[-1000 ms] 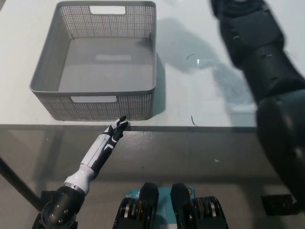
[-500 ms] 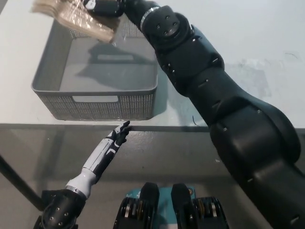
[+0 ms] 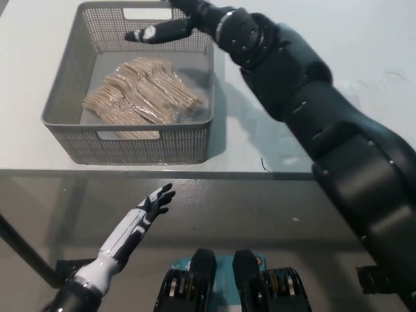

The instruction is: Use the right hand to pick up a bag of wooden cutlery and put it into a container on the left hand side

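The bag of wooden cutlery lay inside the grey basket on the white table. The right hand hovered over the basket's far rim with fingers spread, apparently holding nothing. The left hand hung below the table's near edge, fingers loosely apart.

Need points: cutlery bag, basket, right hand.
bag of wooden cutlery [image 3: 140, 97], head view, middle of the bag lying inside the basket
basket [image 3: 140, 146], head view, near mesh wall
right hand [image 3: 166, 29], head view, middle of the open black hand above the basket's far end
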### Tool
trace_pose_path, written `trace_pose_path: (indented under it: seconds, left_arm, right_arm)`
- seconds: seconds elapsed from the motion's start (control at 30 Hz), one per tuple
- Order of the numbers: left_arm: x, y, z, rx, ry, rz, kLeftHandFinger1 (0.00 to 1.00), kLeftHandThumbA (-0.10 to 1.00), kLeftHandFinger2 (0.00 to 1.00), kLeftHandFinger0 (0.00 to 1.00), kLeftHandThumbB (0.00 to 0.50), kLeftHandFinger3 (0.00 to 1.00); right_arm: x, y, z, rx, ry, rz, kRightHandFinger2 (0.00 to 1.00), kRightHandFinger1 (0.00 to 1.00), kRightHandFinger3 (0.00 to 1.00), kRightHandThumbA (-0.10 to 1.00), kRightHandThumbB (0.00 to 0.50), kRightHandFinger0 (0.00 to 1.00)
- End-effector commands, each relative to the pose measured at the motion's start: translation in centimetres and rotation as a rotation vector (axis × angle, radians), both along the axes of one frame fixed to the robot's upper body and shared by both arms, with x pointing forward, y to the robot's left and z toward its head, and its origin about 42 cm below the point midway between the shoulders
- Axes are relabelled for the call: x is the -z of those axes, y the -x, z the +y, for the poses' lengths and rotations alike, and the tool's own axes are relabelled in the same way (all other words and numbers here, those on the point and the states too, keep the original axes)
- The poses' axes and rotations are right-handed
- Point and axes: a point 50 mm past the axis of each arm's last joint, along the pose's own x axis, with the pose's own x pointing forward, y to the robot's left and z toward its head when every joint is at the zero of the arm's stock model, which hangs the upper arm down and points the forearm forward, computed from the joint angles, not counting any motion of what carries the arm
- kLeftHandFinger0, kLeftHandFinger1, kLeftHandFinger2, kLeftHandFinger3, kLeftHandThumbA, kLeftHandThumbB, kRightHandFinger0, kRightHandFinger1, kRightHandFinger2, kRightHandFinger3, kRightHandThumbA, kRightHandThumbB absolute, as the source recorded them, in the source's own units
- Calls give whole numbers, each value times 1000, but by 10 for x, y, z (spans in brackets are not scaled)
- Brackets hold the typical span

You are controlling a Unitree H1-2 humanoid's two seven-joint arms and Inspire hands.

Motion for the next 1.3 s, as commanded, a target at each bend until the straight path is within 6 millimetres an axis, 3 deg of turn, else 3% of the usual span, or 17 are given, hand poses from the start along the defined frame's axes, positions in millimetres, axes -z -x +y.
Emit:
trace_pose_path:
  seconds: [0.0, 0.1, 0.17, 0.3, 0.4, 0.47, 0.53, 0.57, 0.6, 0.7, 0.93, 1.0, 1.03, 1.1, 1.2, 1.27]
  left_arm:
    - [-16, 8, 11, 56, 31, -60, 1000, 1000, 1000, 1000, 357, 1000]
    - [-17, 14, 15, 66, 23, -61, 1000, 1000, 1000, 1000, 349, 1000]
    - [-18, 17, 17, 66, 23, -59, 1000, 1000, 1000, 1000, 336, 1000]
    - [-18, 21, 20, 65, 30, -58, 1000, 1000, 1000, 1000, 325, 1000]
    - [-13, 22, 24, 63, 45, -44, 1000, 1000, 1000, 1000, 284, 1000]
    - [-10, 23, 24, 55, 50, -41, 1000, 1000, 1000, 1000, 282, 1000]
    - [-8, 22, 23, 42, 51, -37, 1000, 1000, 1000, 1000, 281, 1000]
    - [-7, 22, 23, 37, 49, -33, 1000, 1000, 1000, 1000, 278, 1000]
    - [-5, 20, 23, 31, 53, -28, 1000, 1000, 1000, 1000, 282, 1000]
    - [-4, 17, 21, 24, 61, -25, 1000, 1000, 1000, 1000, 289, 1000]
    - [0, 24, 23, 3, 87, -16, 1000, 1000, 1000, 1000, 265, 1000]
    - [-1, 25, 23, -2, 82, -17, 1000, 1000, 1000, 1000, 267, 1000]
    - [-1, 24, 23, -4, 81, -26, 1000, 1000, 1000, 1000, 257, 1000]
    - [1, 26, 22, -2, 91, -22, 1000, 1000, 1000, 1000, 262, 1000]
    - [5, 28, 22, -3, 87, -21, 1000, 1000, 1000, 1000, 260, 1000]
    - [7, 29, 23, -8, 90, -16, 1000, 1000, 1000, 1000, 271, 1000]
  right_arm:
    - [-41, -4, -13, -17, 17, -94, 1000, 1000, 1000, 985, 467, 1000]
    - [-45, -8, -29, -9, -55, -102, 1000, 1000, 1000, 973, 464, 1000]
    - [-49, -9, -42, -13, -169, -97, 1000, 1000, 1000, 866, 440, 1000]
    - [-57, 0, -78, -41, -311, -193, 1000, 1000, 1000, 891, 394, 1000]
    - [-54, 31, -122, -39, -454, -308, 1000, 1000, 1000, 950, 394, 1000]
    - [-49, 53, -142, -30, -526, -341, 1000, 1000, 1000, 963, 335, 1000]
    - [-42, 77, -162, -29, -597, -383, 1000, 1000, 1000, 995, 315, 1000]
    - [-33, 88, -170, -31, -656, -399, 1000, 1000, 1000, 1000, 330, 1000]
    - [-10, 109, -184, -26, -750, -424, 1000, 1000, 1000, 1000, 329, 1000]
    - [36, 144, -189, 28, -849, -480, 1000, 1000, 1000, 1000, 344, 1000]
    - [163, 220, -181, 147, -923, -360, 1000, 1000, 1000, 1000, 320, 1000]
    - [191, 241, -177, 174, -926, -305, 1000, 1000, 1000, 1000, 288, 1000]
    - [217, 252, -174, 184, -943, -260, 1000, 1000, 1000, 1000, 277, 1000]
    - [237, 265, -171, 195, -960, -214, 1000, 1000, 1000, 1000, 258, 1000]
    - [268, 288, -158, 255, -993, -99, 1000, 1000, 1000, 1000, 271, 1000]
    - [277, 298, -153, 283, -1005, -43, 1000, 1000, 1000, 1000, 237, 1000]
